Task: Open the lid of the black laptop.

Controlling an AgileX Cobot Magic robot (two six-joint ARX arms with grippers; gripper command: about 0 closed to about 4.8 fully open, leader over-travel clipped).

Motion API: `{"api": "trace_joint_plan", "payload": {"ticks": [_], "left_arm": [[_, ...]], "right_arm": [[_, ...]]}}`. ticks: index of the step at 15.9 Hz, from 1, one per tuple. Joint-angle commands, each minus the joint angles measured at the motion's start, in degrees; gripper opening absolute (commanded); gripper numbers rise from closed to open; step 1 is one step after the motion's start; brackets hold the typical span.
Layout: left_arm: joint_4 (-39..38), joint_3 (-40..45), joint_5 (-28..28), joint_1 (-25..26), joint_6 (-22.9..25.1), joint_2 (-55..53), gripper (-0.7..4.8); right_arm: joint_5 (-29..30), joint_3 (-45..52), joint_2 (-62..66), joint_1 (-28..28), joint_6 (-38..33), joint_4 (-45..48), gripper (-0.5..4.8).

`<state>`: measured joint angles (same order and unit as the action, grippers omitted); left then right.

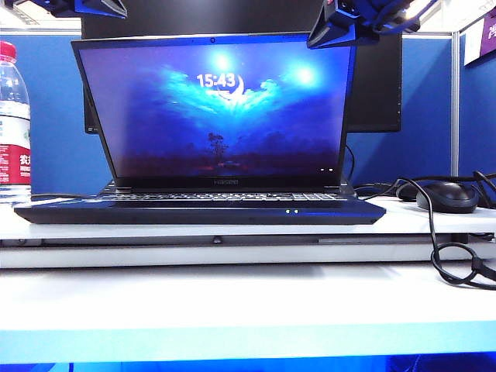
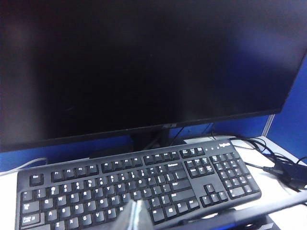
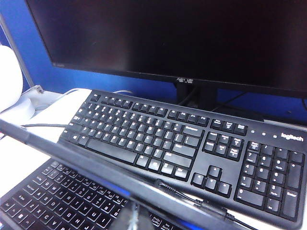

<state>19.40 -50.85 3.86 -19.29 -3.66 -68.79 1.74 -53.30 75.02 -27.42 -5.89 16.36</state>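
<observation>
While the black laptop (image 1: 200, 211) stands on the table (image 1: 232, 302) with its lid (image 1: 215, 108) raised upright, the right gripper (image 1: 335, 32) hovers at the lid's top edge. The left gripper (image 2: 132, 215) hangs near it, facing a Logitech keyboard (image 2: 139, 184). Both grippers are closed, holding nothing.

Exterior low, frontal; wrists high, looking over lid (image 3: 96, 167), sharing keyboard (image 2: 139, 184).

White table (image 1: 232, 298) bearing open laptop (image 1: 200, 211), bottle (image 1: 13, 124), mouse (image 1: 447, 197), cables (image 1: 453, 256); left gripper (image 1: 77, 8) and right gripper (image 1: 341, 27) overhead.
</observation>
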Motion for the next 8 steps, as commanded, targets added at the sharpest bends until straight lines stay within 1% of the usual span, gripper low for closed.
{"api": "trace_joint_plan", "payload": {"ticks": [1, 5, 8], "left_arm": [[-0.6, -0.5, 1.0, 0.0, 0.2, 0.2, 0.18], [-1.8, -0.5, 1.5, 0.0, 0.0, 0.2, 0.18], [-1.8, -0.5, 1.4, 0.0, 0.2, 0.2, 0.18]], "right_arm": [[-0.5, -2.4, 1.0, 0.7, 0.4, 5.2, 0.08], [-0.3, -5.9, 3.4, 0.7, 1.7, 5.3, 0.08], [-0.1, -9.1, 5.0, 1.9, 2.1, 4.9, 0.08]]}}
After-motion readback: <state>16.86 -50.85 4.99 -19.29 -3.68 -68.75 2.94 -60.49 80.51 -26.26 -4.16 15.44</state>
